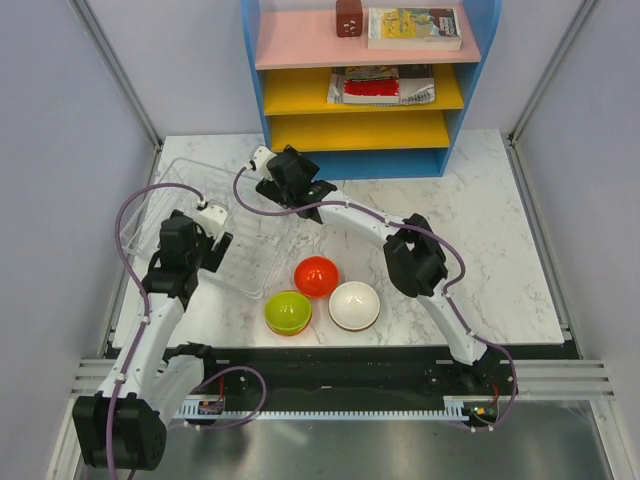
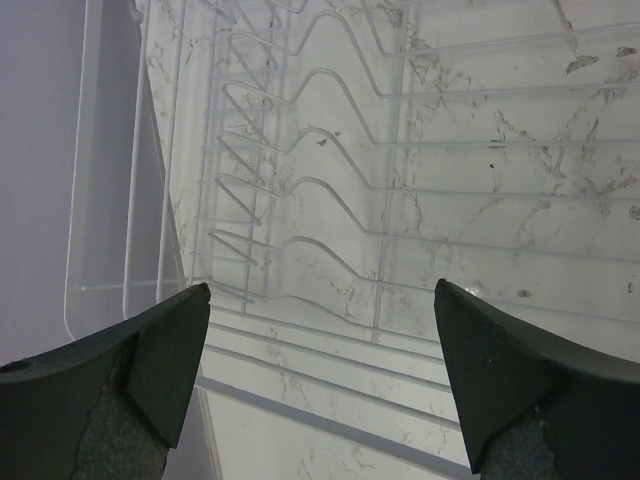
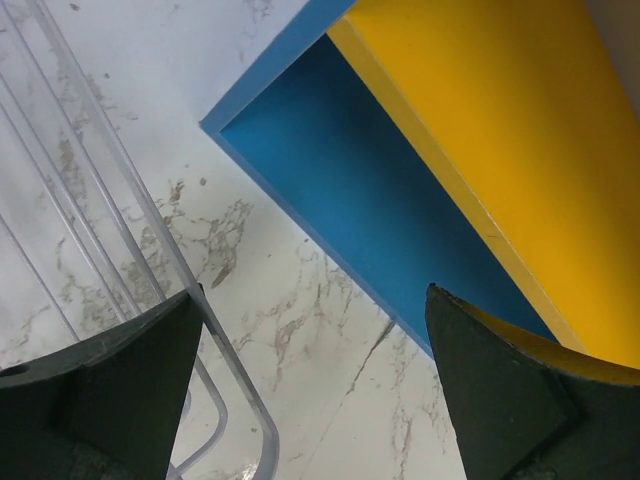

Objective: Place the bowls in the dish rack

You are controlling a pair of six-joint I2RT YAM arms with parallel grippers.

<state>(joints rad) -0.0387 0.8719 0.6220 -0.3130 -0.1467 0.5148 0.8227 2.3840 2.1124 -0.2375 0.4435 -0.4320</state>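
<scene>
left gripper (image 2: 320, 300) released, empty, above dish rack (image 2: 300, 190) | right gripper (image 3: 310, 300) released, empty, at rack's far corner | bowls (image 1: 316, 276) beside rack's near corner

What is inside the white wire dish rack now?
Nothing shows inside the white wire dish rack beyond its own prongs and clear tray. In the top view the left arm and right arm cover parts of it.

I read no legible text, number or brand in any view. The yellow-and-green covered book (image 1: 414, 27) on the pink top shelf (image 1: 300, 42) carries cover print, too small for me to make out. The red-and-white printed booklet (image 1: 380, 87) on the yellow middle shelf (image 1: 295, 93) is equally unreadable.
</scene>
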